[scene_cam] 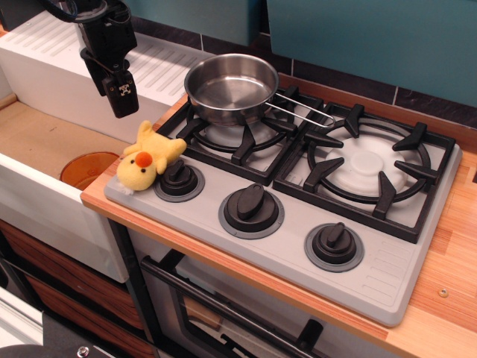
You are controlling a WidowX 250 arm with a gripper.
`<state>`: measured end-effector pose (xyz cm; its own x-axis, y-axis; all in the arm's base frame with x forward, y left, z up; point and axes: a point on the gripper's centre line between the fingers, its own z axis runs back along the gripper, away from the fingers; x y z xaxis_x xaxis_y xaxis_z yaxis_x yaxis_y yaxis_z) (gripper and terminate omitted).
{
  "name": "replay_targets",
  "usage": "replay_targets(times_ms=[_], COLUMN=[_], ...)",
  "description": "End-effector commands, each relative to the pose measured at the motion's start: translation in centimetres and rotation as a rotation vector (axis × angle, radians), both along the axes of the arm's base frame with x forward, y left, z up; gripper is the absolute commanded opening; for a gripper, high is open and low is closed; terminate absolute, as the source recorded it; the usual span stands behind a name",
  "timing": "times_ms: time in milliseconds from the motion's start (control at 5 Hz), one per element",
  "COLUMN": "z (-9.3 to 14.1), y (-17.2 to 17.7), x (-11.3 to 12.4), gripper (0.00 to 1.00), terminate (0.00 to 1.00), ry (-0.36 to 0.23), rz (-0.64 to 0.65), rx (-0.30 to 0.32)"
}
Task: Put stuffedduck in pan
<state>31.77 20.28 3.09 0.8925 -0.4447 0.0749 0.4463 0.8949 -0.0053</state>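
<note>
The stuffedduck [147,158], yellow plush with an orange beak, lies on the front left corner of the grey stove top, against the leftmost knob. The pan [231,86], shiny steel with a thin wire handle pointing right, sits empty on the back left burner grate. My gripper [123,97] hangs in the air above the sink area, up and left of the duck, apart from it. It holds nothing; from this angle I cannot tell whether its fingers are open or shut.
Three black knobs [252,207] line the stove front. The right burner grate [370,165] is bare. A white sink [45,134] with an orange plate [88,167] lies to the left. A wooden counter edge [447,291] runs on the right.
</note>
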Motion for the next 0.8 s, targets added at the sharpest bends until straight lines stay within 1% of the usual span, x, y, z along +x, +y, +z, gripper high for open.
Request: replay_targets(times_ms=[0,200,400,600], z=[0.0,2.6,5.0,6.3], y=[0.0,-0.1,-0.4,-1.0], x=[0.0,0.2,-0.1,-1.1], gripper=[1.00,1.00,1.00,1.00], terminate=[0.00,0.00,0.00,0.00], ry=[0.000,0.034,0.054,0.057], rz=[0.000,0.000,0.002,0.022], rx=[0.000,0.004,0.024,0.042])
